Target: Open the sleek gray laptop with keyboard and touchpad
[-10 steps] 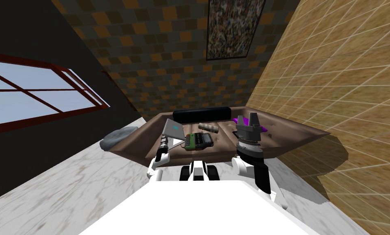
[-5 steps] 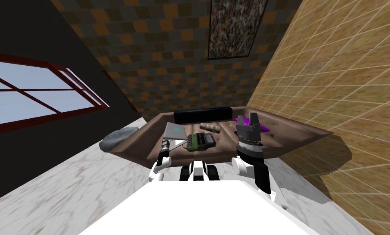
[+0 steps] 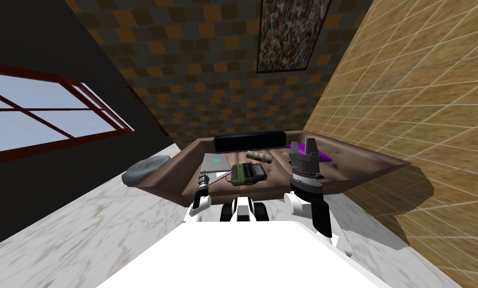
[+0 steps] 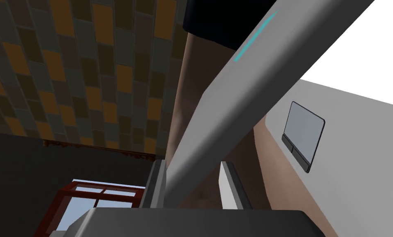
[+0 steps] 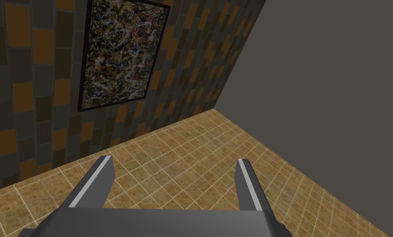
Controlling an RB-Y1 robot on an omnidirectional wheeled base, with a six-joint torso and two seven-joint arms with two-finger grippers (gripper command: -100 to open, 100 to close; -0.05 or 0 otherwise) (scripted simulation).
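The grey laptop lies on a brown couch (image 3: 168,177), at its left end. Its lid (image 3: 215,162) bears a teal mark and faces me. In the left wrist view the lid (image 4: 240,94) stands at an angle off the pale base, whose touchpad (image 4: 304,135) shows. My left gripper (image 3: 202,176) (image 4: 193,164) is partly open at the lid's free edge, the lid against its left finger and a gap before the right one. My right gripper (image 3: 303,146) (image 5: 173,160) is held up over the couch's right half, open, with nothing between its fingers.
A green and black device (image 3: 248,174) lies just right of the laptop. Behind it are a beige roll (image 3: 259,156) and a black cushion (image 3: 250,141). A purple thing (image 3: 325,157) lies behind the right gripper. A grey cushion (image 3: 145,169) lies on the marble floor to the left.
In the head view the lid looks lower and shorter than one second ago. My left hand has moved slightly toward me with its edge. The right arm is still.
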